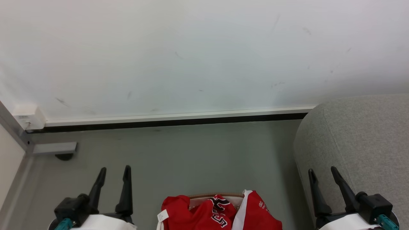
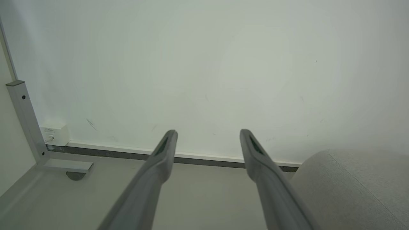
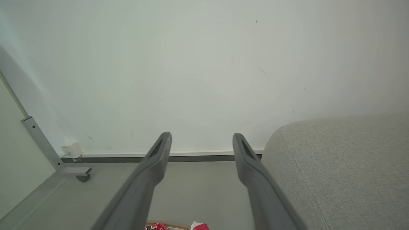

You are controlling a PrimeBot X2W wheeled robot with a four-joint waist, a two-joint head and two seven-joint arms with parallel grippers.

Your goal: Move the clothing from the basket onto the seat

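pale, scuffed wall (image 1: pixel 191 48) takes up the upper half of the head view. it meets a grey-green floor (image 1: pixel 179 153) along a white baseboard (image 1: pixel 179 115) with a dark gap under it. at 9 o'clock a small white box (image 1: pixel 29 116) sits at the foot of the wall, beside a grey metal frame (image 1: pixel 54 148) with a dark caster (image 1: pixel 64 157) beneath it.

the seat (image 1: pixel 361 143), light grey and woven with a rounded edge and a stitched seam, fills the 4 o'clock part. the clothing (image 1: pixel 198 215) is at 6 o'clock: bunched red fabric with white trim, black-and-white lettering and a small white tag (image 1: pixel 162 216). it is heaped in the basket (image 1: pixel 217 195), whose tan rim shows as a short strip behind the fabric.

the left gripper (image 1: pixel 115 168) stands at 7 o'clock over the floor, fingers spread wide with nothing between them. the right gripper (image 1: pixel 322 169) stands at 5 o'clock in front of the seat's edge, likewise wide and empty. both are apart from the clothing.

in the right wrist view, scraps of red fabric and tan rim peek in at 6 o'clock between the two fingers, with the seat at 4 o'clock. in the left wrist view the seat lies at 4 o'clock and the frame at 8 o'clock.
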